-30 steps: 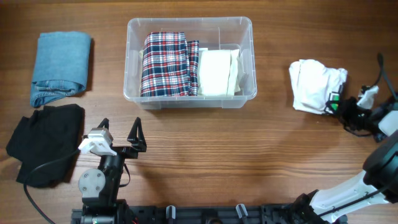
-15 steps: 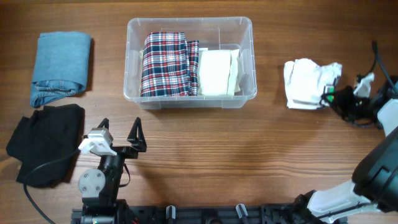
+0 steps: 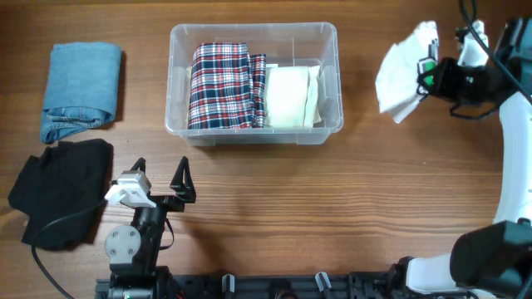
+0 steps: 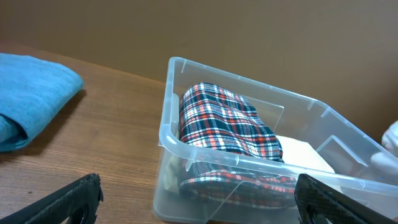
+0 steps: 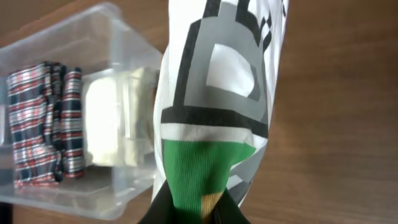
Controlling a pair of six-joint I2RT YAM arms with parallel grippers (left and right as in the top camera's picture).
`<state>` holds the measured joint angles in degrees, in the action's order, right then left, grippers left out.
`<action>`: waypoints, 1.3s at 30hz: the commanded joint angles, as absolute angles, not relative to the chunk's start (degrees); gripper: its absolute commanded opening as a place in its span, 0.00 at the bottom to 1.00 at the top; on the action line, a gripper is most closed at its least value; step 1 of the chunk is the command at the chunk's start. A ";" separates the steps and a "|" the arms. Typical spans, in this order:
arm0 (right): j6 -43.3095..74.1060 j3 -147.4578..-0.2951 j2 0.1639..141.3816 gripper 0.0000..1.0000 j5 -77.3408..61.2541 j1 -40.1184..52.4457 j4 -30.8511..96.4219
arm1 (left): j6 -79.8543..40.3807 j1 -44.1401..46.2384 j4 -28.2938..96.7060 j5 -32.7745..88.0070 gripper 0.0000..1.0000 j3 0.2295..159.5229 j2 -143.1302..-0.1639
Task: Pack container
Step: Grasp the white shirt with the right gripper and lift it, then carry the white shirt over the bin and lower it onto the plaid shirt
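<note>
White garment (image 3: 397,73) higher, right gripper (image 5: 193,208) obscured

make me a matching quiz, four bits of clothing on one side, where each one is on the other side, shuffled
1 plaid garment
2 folded denim
3 black garment
4 white printed garment

A held in the right gripper
B inside the container
C on the table beside the left gripper
D on the table, level with the container, to its left

Pairs: 1-B, 2-D, 3-C, 4-A
</note>
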<state>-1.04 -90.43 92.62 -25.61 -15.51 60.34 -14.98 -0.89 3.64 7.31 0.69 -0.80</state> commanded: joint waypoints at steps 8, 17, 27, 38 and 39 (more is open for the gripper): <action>4.86 -112.27 90.50 0.04 -22.90 -1.23 64.07 | -15.46 -1.41 3.79 6.76 1.00 0.34 -0.38; 20.95 -112.46 92.55 0.04 -22.85 16.40 45.78 | -15.46 -1.41 3.79 6.76 1.00 0.34 -0.38; 35.07 -112.38 103.11 0.04 -18.04 30.68 33.43 | -15.46 -1.41 3.79 6.76 1.00 0.34 -0.38; 43.79 -112.31 112.99 0.04 -16.05 36.86 23.33 | -15.46 -1.41 3.79 6.76 1.00 0.34 -0.38; 44.47 -111.92 113.49 0.04 -16.05 37.21 23.31 | -15.46 -1.41 3.79 6.76 1.00 0.34 -0.38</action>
